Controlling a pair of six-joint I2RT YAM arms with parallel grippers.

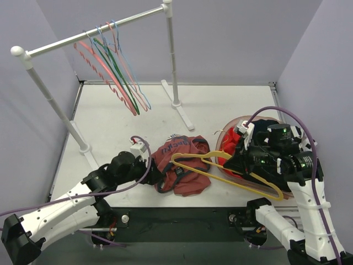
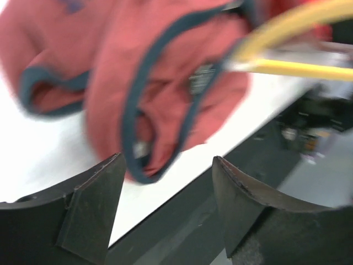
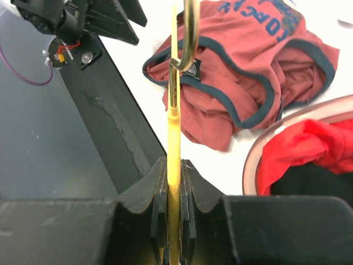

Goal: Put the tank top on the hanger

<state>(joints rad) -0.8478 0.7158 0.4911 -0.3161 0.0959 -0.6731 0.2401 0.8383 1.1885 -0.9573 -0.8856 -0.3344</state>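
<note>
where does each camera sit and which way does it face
top external: above and behind, looking down at the table; left arm and right arm show.
left wrist: looks past the open left gripper at the tank top, blurred.
right wrist: looks along the hanger clamped in the right gripper.
shared: all three show tank top and hanger.

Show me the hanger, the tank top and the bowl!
hanger [image 3: 174,160]: right wrist view, its yellow bar.
tank top [image 1: 187,182]: top external view, its red cloth.
bowl [image 3: 251,165]: right wrist view, its pink rim.
</note>
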